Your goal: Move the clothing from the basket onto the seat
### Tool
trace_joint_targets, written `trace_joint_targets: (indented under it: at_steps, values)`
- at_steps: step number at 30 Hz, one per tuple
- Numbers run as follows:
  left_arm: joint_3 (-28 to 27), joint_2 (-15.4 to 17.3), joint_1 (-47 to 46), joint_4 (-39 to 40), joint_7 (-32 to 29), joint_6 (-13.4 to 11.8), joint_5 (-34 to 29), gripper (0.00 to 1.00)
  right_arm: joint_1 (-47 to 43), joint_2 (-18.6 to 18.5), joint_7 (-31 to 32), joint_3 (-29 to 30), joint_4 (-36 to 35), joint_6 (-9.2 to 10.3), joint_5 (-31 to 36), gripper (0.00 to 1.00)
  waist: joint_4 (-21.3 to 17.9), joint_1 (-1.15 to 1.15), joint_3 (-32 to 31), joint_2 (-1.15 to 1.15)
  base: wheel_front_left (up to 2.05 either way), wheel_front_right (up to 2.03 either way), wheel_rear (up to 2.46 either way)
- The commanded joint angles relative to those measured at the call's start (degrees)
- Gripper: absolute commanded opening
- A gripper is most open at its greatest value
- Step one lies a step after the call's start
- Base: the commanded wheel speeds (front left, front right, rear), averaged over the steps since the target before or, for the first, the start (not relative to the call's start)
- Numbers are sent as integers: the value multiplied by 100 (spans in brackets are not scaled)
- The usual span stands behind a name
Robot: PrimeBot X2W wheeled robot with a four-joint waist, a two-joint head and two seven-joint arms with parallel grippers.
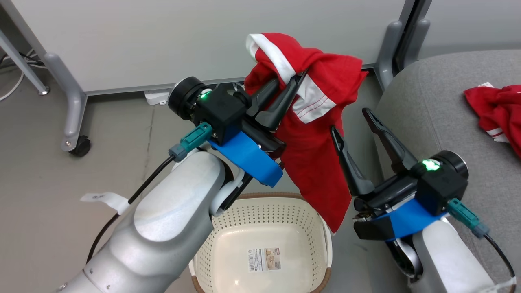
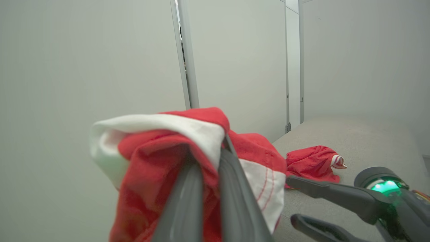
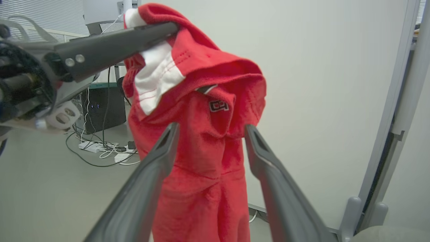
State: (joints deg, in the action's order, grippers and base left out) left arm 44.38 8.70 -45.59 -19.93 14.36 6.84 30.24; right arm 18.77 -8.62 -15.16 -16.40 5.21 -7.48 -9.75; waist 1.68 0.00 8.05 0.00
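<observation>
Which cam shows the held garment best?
Head view: the garment shows whole, from the left pincer down to its hanging tip. Right wrist view is closer, logo visible, but cuts off the bottom. Left wrist view catches just the bunched top.

Basket on floor, low centre. Above its right rim, hung garment, suspended from left gripper. Just right of that, right gripper. Farther right, seat, with second garment on it. Behind all, wall panel.
</observation>
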Motion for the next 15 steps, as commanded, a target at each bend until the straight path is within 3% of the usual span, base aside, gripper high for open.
trace_joint_targets:
  at_steps: [1,15]
  values:
    - [-10,-2,-62,38,14,-36,-7,0,181,-44,2,-86,90,-3,-32,100,30,0,48,0,0,0,0]
    - [192,-96,-176,262,-4,-33,-82,0,1321,83,2,-452,1229,-2,72,100,154,0,229,0,0,0,0]
